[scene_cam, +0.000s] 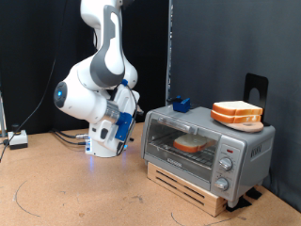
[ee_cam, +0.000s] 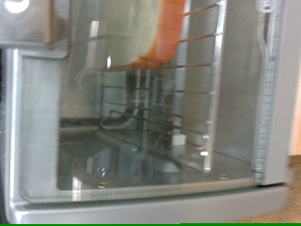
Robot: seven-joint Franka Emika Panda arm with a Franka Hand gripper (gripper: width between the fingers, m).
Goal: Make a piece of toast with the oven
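The oven [scene_cam: 207, 148] holds the piece of toast [scene_cam: 190, 144], beside the gripper [scene_cam: 129, 137], grip state unclear.

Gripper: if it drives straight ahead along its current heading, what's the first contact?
Most likely the glass door of the oven. The wrist view looks squarely through the shut door at the wire rack and a piece of toast inside. The gripper sits at the oven's exterior-view left; gap unclear.

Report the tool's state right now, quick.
Tool: open or shut cannot be told; its fingers are hidden, and nothing shows between them. It hangs by the oven, facing the shut glass door, with one slice of toast inside on the rack.
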